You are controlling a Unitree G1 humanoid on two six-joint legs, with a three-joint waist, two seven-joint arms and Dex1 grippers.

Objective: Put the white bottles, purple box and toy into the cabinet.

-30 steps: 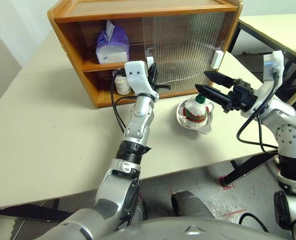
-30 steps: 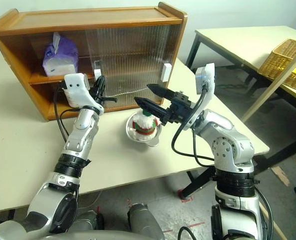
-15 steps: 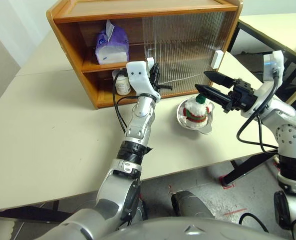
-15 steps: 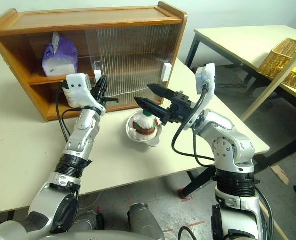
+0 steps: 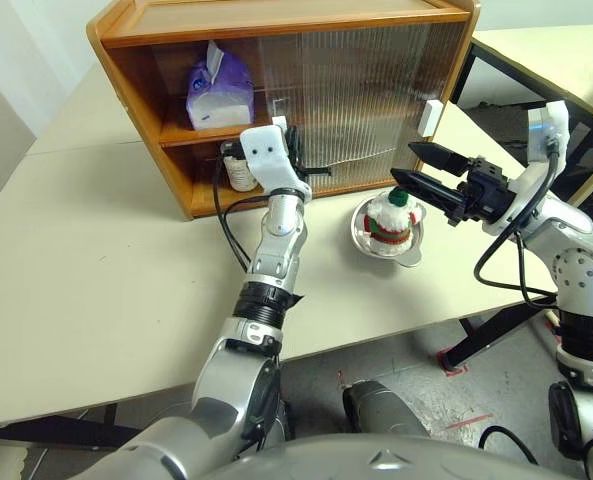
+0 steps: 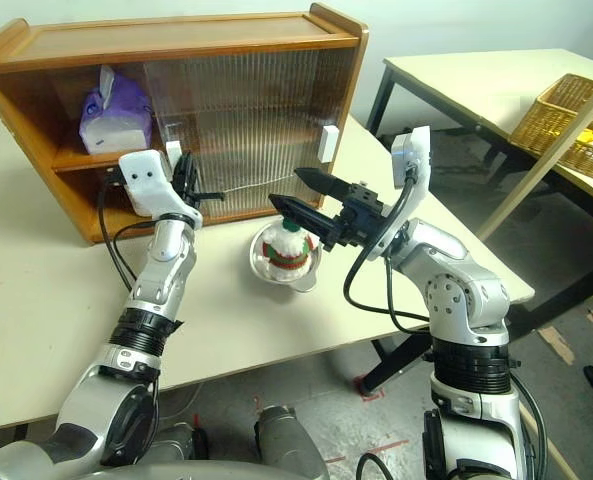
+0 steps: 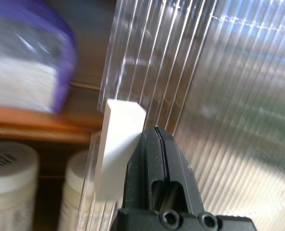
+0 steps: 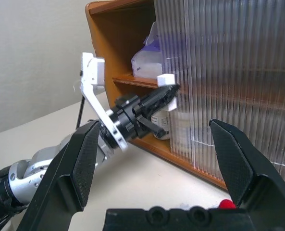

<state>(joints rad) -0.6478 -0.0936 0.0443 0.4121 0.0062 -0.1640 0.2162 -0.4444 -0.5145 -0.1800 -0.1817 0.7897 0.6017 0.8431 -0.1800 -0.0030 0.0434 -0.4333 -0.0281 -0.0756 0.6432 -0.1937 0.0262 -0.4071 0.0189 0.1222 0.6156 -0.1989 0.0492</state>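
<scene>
Nearest to me, the right pincer point(image 5: 422, 167) hangs with its fingers spread wide and empty, just above and beside the toy point(image 5: 392, 215), which sits in a steel bowl point(image 5: 385, 244) on the surface point(image 5: 96, 270). That toy is the last thing not yet inside the cabinet point(image 5: 286, 90).

Further in, the left pincer point(image 7: 155, 137) is clenched tight, holding nothing, its tip pressed against the white handle point(image 7: 117, 144) at the edge of the ribbed sliding door point(image 5: 356, 95). The step in hand looks like sliding that door along its track. To do it well, I'd keep the closed tip square against the handle's side and push level along the rail, not inward, so the panel doesn't bind or jump out. Slow travel would suit, as the tip could slip off such a small handle.

Farthest back, the purple box point(image 5: 221, 88) stands on the inner shelf, and the white bottles point(image 7: 7, 185) stand below it on the cabinet floor; the second one point(image 7: 80, 192) sits partly behind the door edge, as best I can tell.
</scene>
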